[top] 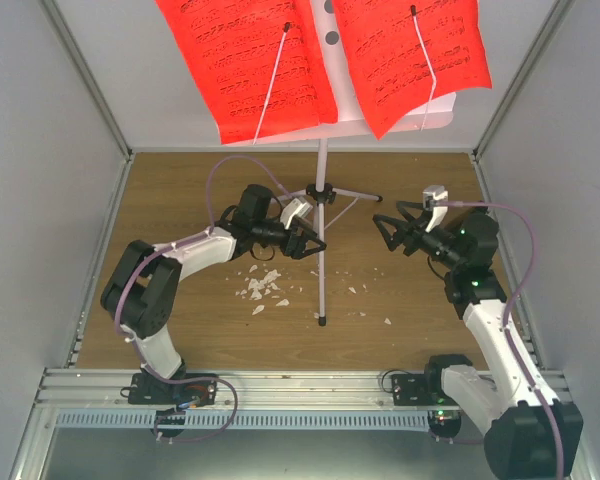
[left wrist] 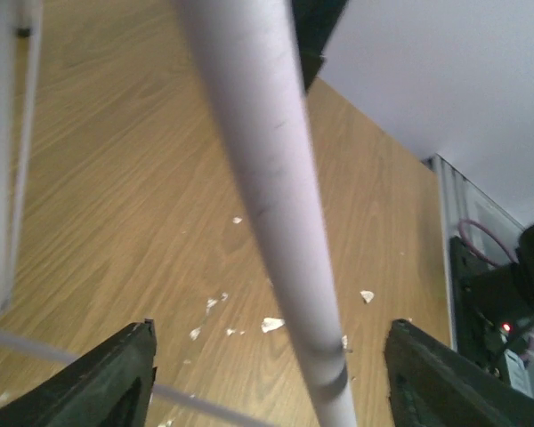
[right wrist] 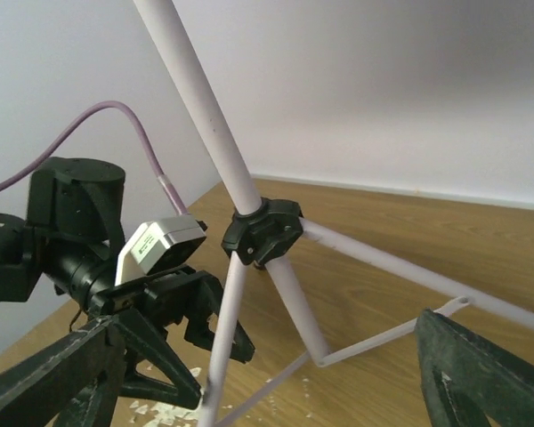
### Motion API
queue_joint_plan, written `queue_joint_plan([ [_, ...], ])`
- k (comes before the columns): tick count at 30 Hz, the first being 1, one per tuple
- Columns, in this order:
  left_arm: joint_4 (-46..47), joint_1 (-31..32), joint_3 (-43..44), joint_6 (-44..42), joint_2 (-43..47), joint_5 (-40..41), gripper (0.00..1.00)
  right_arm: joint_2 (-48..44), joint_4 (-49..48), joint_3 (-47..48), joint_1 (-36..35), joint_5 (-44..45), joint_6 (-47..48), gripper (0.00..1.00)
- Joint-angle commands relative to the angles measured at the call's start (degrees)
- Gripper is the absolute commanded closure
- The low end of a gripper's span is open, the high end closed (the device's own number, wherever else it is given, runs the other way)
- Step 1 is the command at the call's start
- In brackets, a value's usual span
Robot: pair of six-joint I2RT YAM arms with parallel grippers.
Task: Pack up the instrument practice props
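A white music stand stands at mid-table on thin tripod legs joined at a black hub. Two bright red sheets of printed music lie on its hole-dotted tray. My left gripper is open, one finger on each side of the near leg. Bare gaps show between that leg and the fingers. My right gripper is open to the right of the hub, holding nothing. Its fingers frame the tripod legs from a distance.
Small white crumbs are scattered on the wooden table under the left arm, with a few more by the leg's foot. Grey walls close in the left, right and back. A metal rail runs along the near edge.
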State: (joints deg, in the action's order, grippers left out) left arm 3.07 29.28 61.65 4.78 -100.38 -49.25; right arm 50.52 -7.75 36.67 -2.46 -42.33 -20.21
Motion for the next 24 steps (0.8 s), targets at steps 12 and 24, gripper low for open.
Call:
queue_joint_plan([
  [12, -3.4, -8.9, -8.6, 10.2, 30.4, 23.0, 0.05, 20.8, -21.3, 9.8, -16.0, 9.4, 9.0, 0.27],
  [24, -16.0, -17.3, -4.5, 2.2, 41.9, 33.3, 0.02, 37.4, -24.3, 23.4, -17.2, 2.3, 10.9, 0.38],
])
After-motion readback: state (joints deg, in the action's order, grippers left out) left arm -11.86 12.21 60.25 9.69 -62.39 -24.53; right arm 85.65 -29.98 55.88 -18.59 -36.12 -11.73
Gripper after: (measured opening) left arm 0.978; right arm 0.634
